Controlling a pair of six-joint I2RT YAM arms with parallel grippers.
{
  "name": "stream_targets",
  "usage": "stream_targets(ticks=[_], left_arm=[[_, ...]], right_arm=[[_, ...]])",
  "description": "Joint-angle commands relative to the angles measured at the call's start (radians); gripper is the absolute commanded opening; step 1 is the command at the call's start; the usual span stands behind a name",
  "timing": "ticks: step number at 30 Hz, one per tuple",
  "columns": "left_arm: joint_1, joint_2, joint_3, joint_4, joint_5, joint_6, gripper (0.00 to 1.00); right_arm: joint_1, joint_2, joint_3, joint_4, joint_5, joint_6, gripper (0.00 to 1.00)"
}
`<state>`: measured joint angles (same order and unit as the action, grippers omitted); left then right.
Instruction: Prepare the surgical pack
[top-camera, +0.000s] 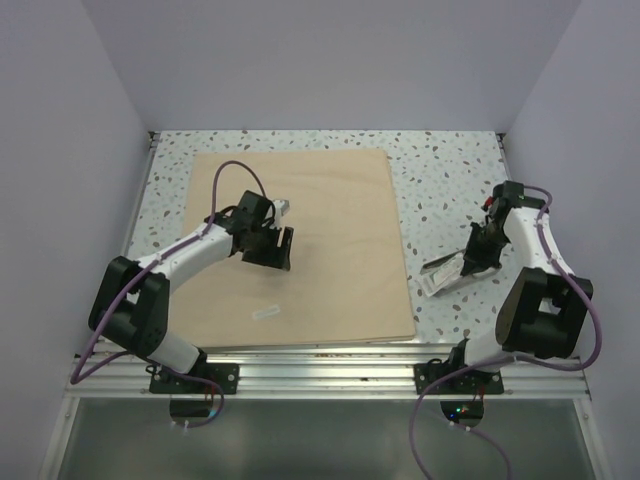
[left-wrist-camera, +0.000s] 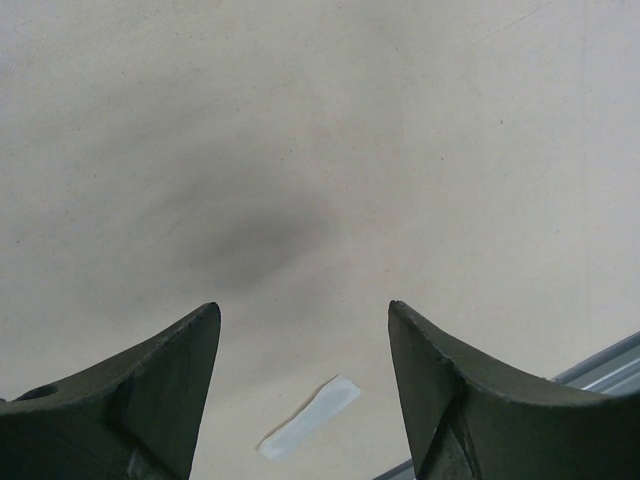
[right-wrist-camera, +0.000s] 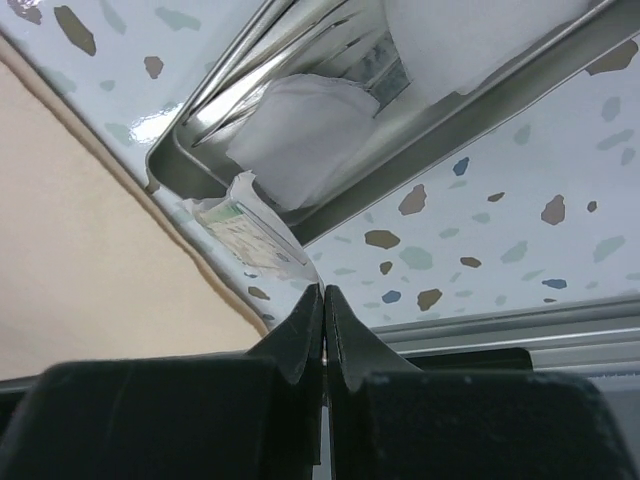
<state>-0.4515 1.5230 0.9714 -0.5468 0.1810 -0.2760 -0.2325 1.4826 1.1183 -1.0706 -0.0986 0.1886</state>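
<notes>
Square tan-beige cloth surgical pack (top-camera: 340, 230) lies flat, presumably for loading; left hand (top-camera: 283, 250) hovers apart above it, right hand (right-wrist-camera: 323, 295) together, empty

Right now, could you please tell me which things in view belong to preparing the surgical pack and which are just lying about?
Belongs to the job:
surgical pack, the tan cloth spread flat
probably the metal tray holding white gauze, with a small pouch at its corner

Just lying about:
white strip on the cloth, purpose unclear
</notes>
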Motion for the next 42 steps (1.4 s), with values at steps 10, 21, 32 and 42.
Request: stream_targets(ticks=[10, 21, 32, 42], left_arm=[[0.028, -0.037, -0.022, 0.028, 0.0, 0.018, 0.72], [0.043, -0.06, -0.02, -0.001, -0.021, 0.014, 0.72], [0.047, -0.058, -0.008, -0.024, -0.058, 0.0, 0.75], [0.048, -0.046, -0.022, -0.16, -0.226, -0.107, 0.71]], right_arm=[[-0.051, 0.11, 0.086, 0.054, 0.053, 0.028, 0.0], [-0.128, 0.223, 0.158, 0.078, 0.042, 0.008, 0.0], [-0.128, 0.275, 0.196, 0.072, 0.066, 0.014, 0.42], [0.014, 0.167, 0.301, -0.005, 0.071, 0.09, 0.55]])
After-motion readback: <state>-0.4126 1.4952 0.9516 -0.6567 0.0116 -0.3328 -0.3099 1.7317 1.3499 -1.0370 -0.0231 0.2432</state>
